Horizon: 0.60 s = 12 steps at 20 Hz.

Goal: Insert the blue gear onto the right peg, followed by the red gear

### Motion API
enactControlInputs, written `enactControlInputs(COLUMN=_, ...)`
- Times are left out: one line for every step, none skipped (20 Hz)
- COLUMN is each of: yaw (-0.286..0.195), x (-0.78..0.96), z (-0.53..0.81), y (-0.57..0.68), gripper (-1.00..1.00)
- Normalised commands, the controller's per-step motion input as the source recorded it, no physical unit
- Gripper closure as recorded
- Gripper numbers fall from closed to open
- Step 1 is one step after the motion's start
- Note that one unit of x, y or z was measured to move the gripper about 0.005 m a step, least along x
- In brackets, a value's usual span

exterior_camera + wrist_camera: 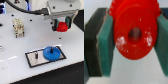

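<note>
The blue gear (52,52) lies flat on the white black-edged plate (33,61), on its side toward the exterior view's right; the right peg pokes up through its centre hole. The other dark pin (36,54) stands bare toward the exterior view's left. My gripper (61,25) hangs above and behind the plate, shut on the red gear (62,25). In the wrist view the red gear (134,32) fills the middle, its centre hole showing, clamped between the teal pads (106,40).
A small beige and brown block fixture (18,27) stands on the white table toward the exterior view's left. A dark cable runs across the back. The table edge shows at the lower right.
</note>
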Motion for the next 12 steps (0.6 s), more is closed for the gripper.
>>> enactControlInputs(yaw=0.000, x=0.68, z=0.22, y=-0.32, gripper=1.00)
enactControlInputs(yaw=0.000, x=0.70, z=0.20, y=-0.32, gripper=1.00)
enactControlInputs(yaw=0.000, x=0.72, z=0.19, y=-0.31, gripper=1.00)
enactControlInputs(yaw=0.000, x=0.75, z=0.16, y=-0.29, gripper=1.00)
enactControlInputs(yaw=0.000, x=0.75, z=0.15, y=-0.27, gripper=1.00)
enactControlInputs(yaw=0.000, x=0.75, z=0.14, y=-0.26, gripper=1.00)
enactControlInputs(yaw=0.000, x=0.75, z=0.15, y=-0.25, gripper=1.00)
enactControlInputs(yaw=0.000, x=0.76, z=0.14, y=-0.24, gripper=1.00)
enactControlInputs(yaw=0.000, x=0.74, z=0.11, y=-0.22, gripper=1.00)
enactControlInputs(yaw=0.000, x=0.69, z=0.05, y=-0.18, gripper=1.00)
enactControlInputs(yaw=0.000, x=0.65, z=0.03, y=-0.16, gripper=1.00)
enactControlInputs(yaw=0.000, x=0.62, z=0.01, y=-0.15, gripper=1.00)
